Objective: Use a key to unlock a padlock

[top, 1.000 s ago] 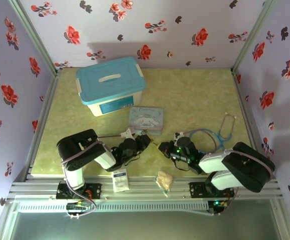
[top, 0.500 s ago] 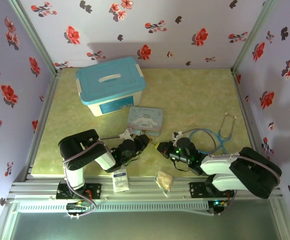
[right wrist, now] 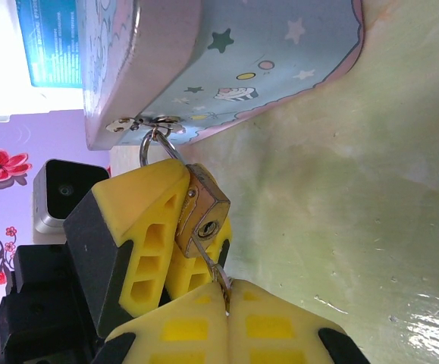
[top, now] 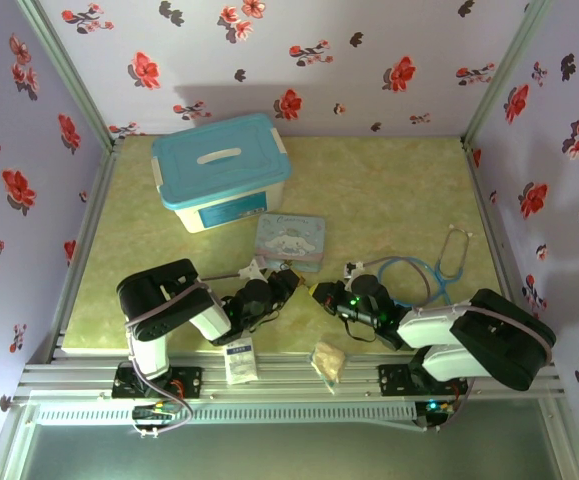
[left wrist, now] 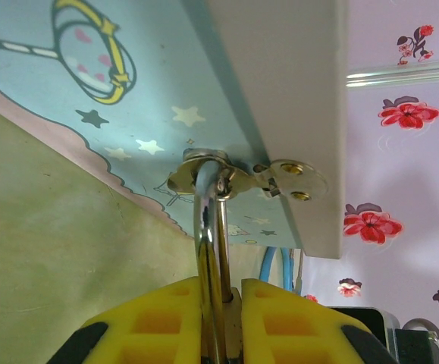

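Hanging padlock (right wrist: 202,214): one, brass, its shackle looped through the hasp (left wrist: 238,177) of the tin.
Key (right wrist: 213,259): one, thin, its tip at the padlock's keyhole.
Left hand (left wrist: 221,299): yellow fingers closed narrow on the padlock.
Right hand (right wrist: 227,299): fingers pinched together on the key's other end.
Tin (top: 291,240): one, cartoon-printed, flat on the bench (top: 389,190), both hands at its near edge.
Further off: one blue-lidded box (top: 221,168), one stethoscope (top: 424,272).

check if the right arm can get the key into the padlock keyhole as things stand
Likely yes: the left gripper holds the padlock, hung from the tin, with its keyhole facing the right gripper, which is shut on the key. Nothing lies between them.
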Robot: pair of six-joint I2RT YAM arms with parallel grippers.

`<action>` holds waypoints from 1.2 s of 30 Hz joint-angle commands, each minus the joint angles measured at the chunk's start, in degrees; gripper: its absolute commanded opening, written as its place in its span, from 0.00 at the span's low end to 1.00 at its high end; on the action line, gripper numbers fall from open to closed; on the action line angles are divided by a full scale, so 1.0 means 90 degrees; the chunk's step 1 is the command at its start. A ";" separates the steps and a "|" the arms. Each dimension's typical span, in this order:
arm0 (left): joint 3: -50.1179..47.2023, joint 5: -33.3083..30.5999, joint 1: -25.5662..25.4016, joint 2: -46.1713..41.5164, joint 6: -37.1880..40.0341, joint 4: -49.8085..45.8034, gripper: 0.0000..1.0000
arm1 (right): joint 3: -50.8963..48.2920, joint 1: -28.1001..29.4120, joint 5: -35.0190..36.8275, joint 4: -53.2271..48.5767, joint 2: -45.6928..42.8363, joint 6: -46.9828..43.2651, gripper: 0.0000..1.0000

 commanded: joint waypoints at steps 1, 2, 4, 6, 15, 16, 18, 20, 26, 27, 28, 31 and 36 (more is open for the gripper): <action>0.0156 -0.0059 -0.0091 -0.0147 -0.0049 0.0484 0.00 | 0.0028 0.0025 0.0208 0.0199 0.0017 -0.0105 0.00; 0.0155 -0.0057 -0.0090 -0.0155 -0.0043 0.0479 0.00 | -0.0001 0.0025 0.0230 0.0236 0.0032 -0.0097 0.00; 0.0144 -0.0064 -0.0091 -0.0150 -0.0040 0.0479 0.00 | -0.0021 0.0029 0.0260 0.0263 0.0041 -0.0082 0.00; 0.0120 -0.0100 -0.0089 -0.0141 -0.0051 0.0484 0.00 | -0.0029 0.0043 0.0243 0.0263 0.0057 -0.0095 0.00; 0.0112 -0.0175 -0.0078 -0.0234 0.0017 0.0477 0.00 | -0.0020 0.0042 0.0221 0.0610 0.0417 -0.0059 0.00; 0.0105 -0.0177 -0.0068 -0.0231 0.0001 0.0479 0.00 | -0.0030 0.0036 0.0221 0.0682 0.0482 -0.0044 0.00; 0.0129 -0.0141 -0.0072 -0.0205 -0.0003 0.0477 0.00 | -0.0026 0.0042 0.0222 0.0815 0.0582 -0.0031 0.00; 0.0146 -0.0107 -0.0081 -0.0176 -0.0050 0.0485 0.00 | -0.0025 0.0044 0.0211 0.0976 0.0674 -0.0018 0.00; 0.0131 -0.0060 -0.0107 -0.0212 -0.0126 0.0489 0.00 | 0.0032 0.0044 0.0184 0.1489 0.1049 0.0053 0.00; 0.0127 -0.0058 -0.0120 -0.0225 -0.0126 0.0495 0.00 | 0.0065 0.0043 0.0150 0.1581 0.1137 0.0085 0.00; 0.0134 -0.0059 -0.0127 -0.0240 -0.0129 0.0489 0.00 | 0.0081 0.0038 0.0128 0.1754 0.1262 0.0126 0.00; 0.0146 -0.0060 -0.0130 -0.0308 -0.0102 0.0496 0.00 | 0.0096 0.0042 0.0077 0.2280 0.1691 0.0276 0.00; 0.0129 -0.0066 -0.0112 -0.0301 -0.0098 0.0491 0.00 | -0.0087 0.0048 0.0133 0.3101 0.2210 0.0358 0.00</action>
